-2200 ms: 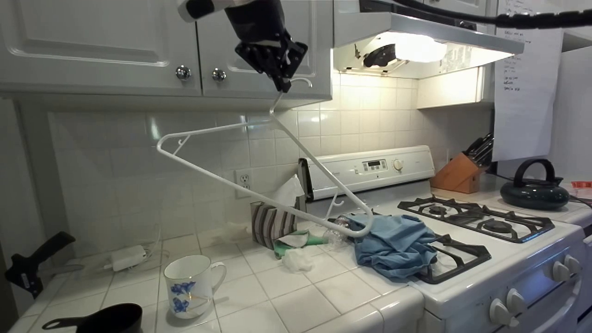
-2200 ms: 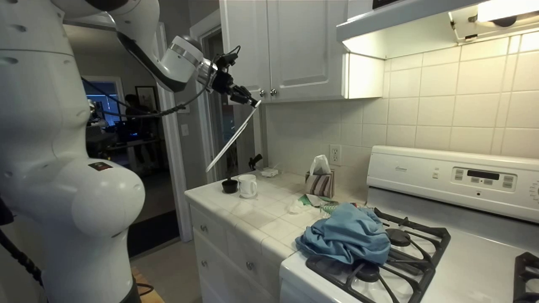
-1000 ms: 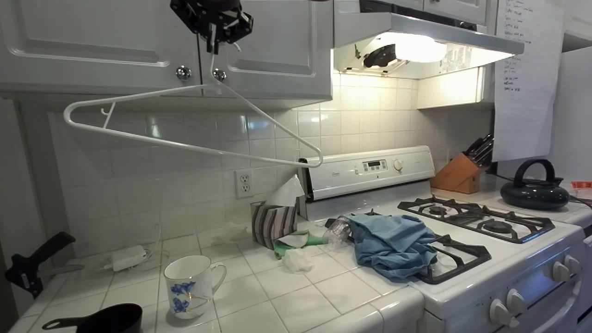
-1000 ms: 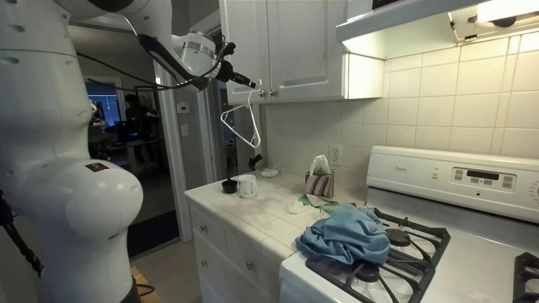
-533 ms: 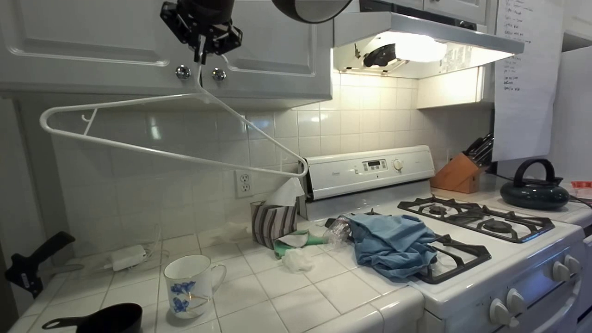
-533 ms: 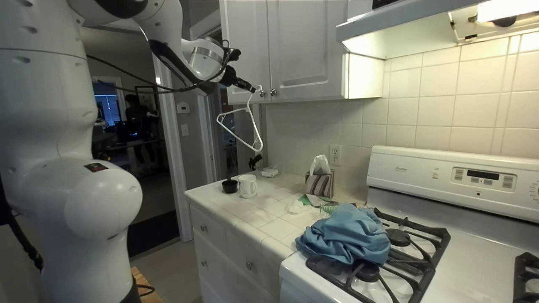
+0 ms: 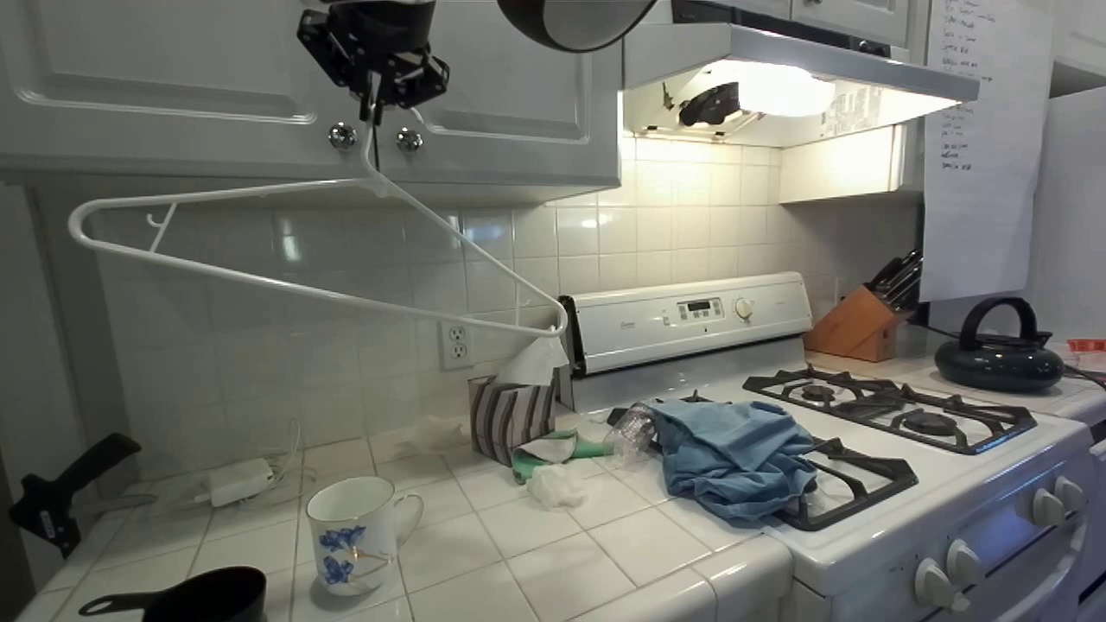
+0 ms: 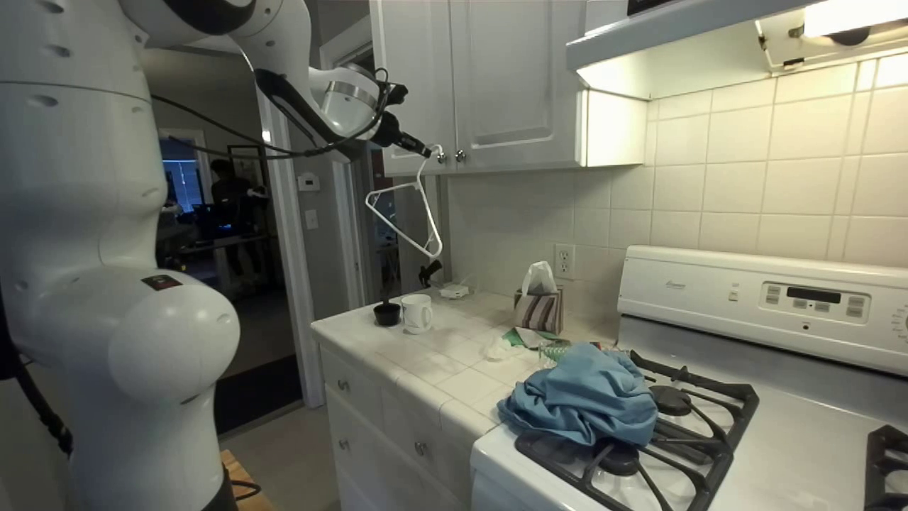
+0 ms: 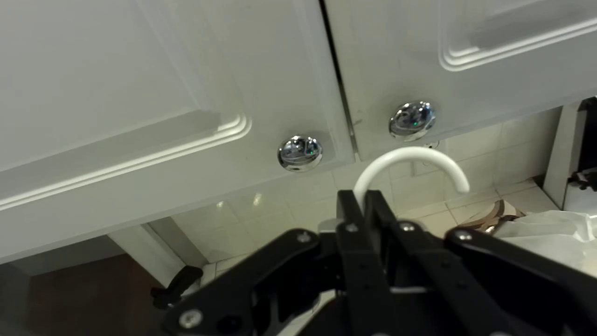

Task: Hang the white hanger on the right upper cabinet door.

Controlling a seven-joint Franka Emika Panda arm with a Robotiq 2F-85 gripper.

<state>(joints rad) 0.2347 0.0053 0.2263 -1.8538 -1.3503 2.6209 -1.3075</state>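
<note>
My gripper (image 7: 371,112) is shut on the white hanger (image 7: 371,304) at the base of its hook, in front of the upper cabinet doors. In an exterior view the gripper (image 8: 425,150) holds the hanger (image 8: 430,213) in the air, its body hanging tilted below. In the wrist view the fingertips (image 9: 360,199) pinch the hook (image 9: 410,153), whose open end points right. The right cabinet door (image 9: 396,60) is shut. Its chrome knob (image 9: 412,120) shows just above the hook; the left door's knob (image 9: 300,153) is left of it. I cannot tell whether the hook touches anything.
A range hood (image 7: 851,65) is right of the cabinet. Below are a mug (image 7: 352,536), a small black pan (image 7: 207,596), a striped tissue box (image 7: 512,419), a blue cloth (image 7: 734,458) and the stove (image 8: 816,426). A black clamp (image 7: 65,497) grips the counter's left end.
The gripper has carried the hanger leftward and up to the door knobs, then slightly down. The hanger has turned and its far end has risen. In the last half second it barely moves.
</note>
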